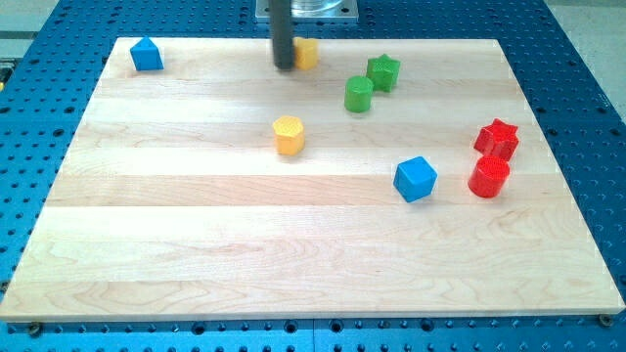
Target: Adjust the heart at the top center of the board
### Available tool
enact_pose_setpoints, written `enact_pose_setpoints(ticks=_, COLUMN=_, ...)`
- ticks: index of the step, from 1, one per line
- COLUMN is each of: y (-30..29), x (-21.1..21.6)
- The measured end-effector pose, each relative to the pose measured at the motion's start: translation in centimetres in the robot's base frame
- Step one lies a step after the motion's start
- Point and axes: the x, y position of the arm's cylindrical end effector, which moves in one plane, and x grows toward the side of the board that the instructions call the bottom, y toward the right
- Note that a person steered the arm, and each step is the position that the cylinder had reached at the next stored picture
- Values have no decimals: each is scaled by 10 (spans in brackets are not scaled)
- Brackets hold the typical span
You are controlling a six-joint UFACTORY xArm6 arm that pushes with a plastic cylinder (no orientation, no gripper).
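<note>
Yellow heart (308, 53) at board's top centre, touching my tip (285, 66) on view's right; no claw fitted.

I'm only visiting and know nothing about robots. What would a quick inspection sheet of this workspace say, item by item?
Surface: pale wooden board on a blue perforated table.
Job's things: yellow heart block at the board's top centre, partly hidden by my rod.
Clutter: yellow hexagonal block; green star block and green round block; red star block and red round block; blue cube; blue house-shaped block.
Grippers: none; my tip sits against the heart's left side.
Cables: nothing seen.
Surroundings: grey metal mount at the view's top.
</note>
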Motion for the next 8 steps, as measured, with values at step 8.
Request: enact_pose_setpoints(ticks=8, y=117, x=-40)
